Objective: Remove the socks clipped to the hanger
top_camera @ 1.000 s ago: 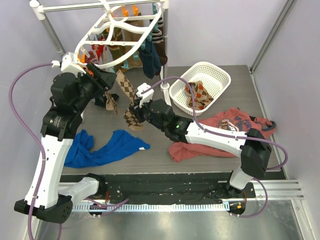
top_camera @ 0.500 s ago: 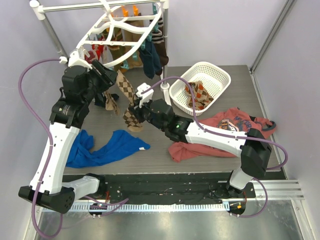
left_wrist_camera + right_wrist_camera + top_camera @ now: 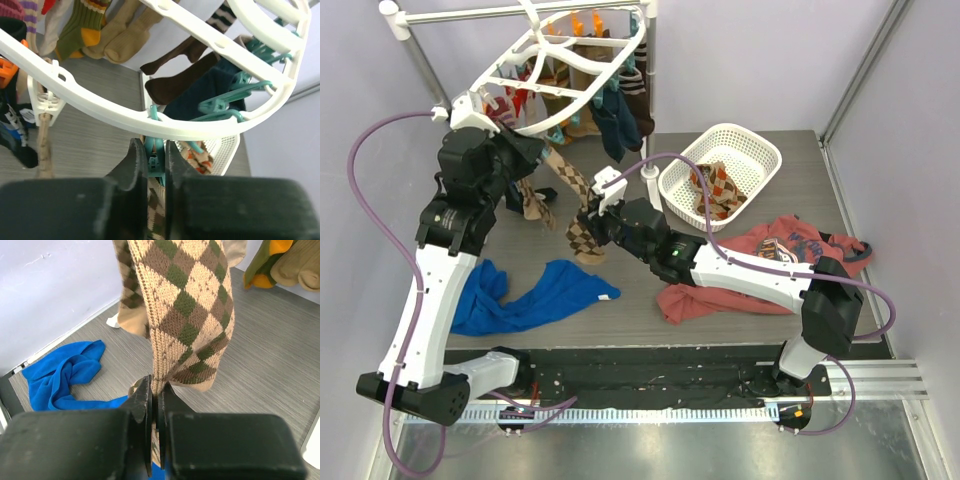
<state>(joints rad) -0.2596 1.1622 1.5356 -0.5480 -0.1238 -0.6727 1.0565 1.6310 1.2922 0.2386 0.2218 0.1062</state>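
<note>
Teal clip (image 3: 155,163) tight inside left claw (image 3: 152,146)

Left arm (image 3: 435,270) raised, reaching far-left; left gripper (image 3: 151,145) pinched on teal clip (image 3: 154,165). Right arm (image 3: 750,270) extended leftward, low; right gripper (image 3: 155,385) clamped on argyle sock (image 3: 185,315).

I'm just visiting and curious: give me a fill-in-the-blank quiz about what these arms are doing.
The left gripper pinches a ____ clip under the hanger.
The right gripper grips a sock with an ____ pattern.
A ____ shirt lies crumpled on the left of the table.
Missing words: teal, argyle, blue.
</note>
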